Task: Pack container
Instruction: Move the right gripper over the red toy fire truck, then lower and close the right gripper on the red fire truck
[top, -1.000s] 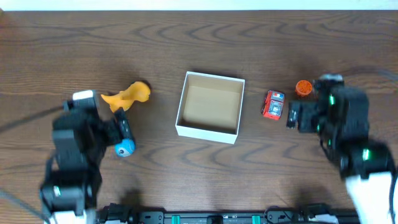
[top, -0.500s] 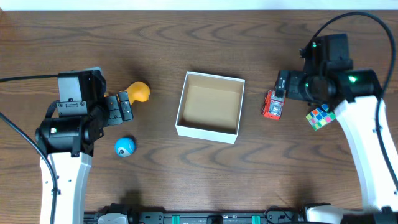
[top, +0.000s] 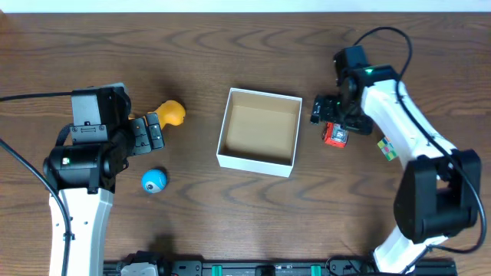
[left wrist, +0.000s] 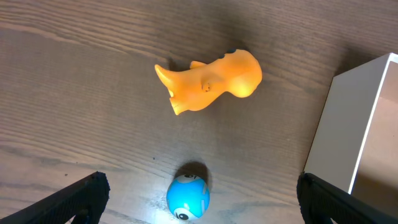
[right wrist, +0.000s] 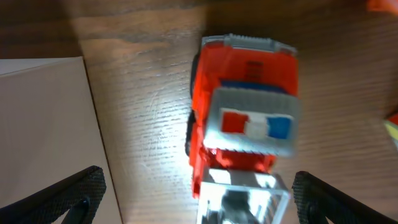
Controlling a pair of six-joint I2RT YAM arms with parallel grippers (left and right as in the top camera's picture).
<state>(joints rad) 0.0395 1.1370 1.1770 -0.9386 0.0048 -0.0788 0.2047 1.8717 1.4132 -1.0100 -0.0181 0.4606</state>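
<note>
The container (top: 259,157), a shallow white box with a brown inside, stands open at the table's middle and holds nothing I can see. My left gripper (top: 153,132) is open, just left of an orange animal toy (top: 172,112) and above a blue ball (top: 153,181). In the left wrist view the orange toy (left wrist: 208,84) lies ahead, the blue ball (left wrist: 188,196) sits between the open fingers (left wrist: 199,208), and the container's wall (left wrist: 348,118) is at the right. My right gripper (top: 328,115) is open over a red toy truck (top: 335,136). The truck (right wrist: 245,118) lies between its fingers (right wrist: 205,199).
A colour cube (top: 386,147) lies right of the truck, partly under my right arm. The container's white wall (right wrist: 43,124) is close on the left in the right wrist view. An orange object (right wrist: 382,5) shows at that view's top right corner.
My right arm has swung left and away from the table's front, from the right side to over the red truck. My left arm moved from the blue ball toward the orange toy, then held still.
</note>
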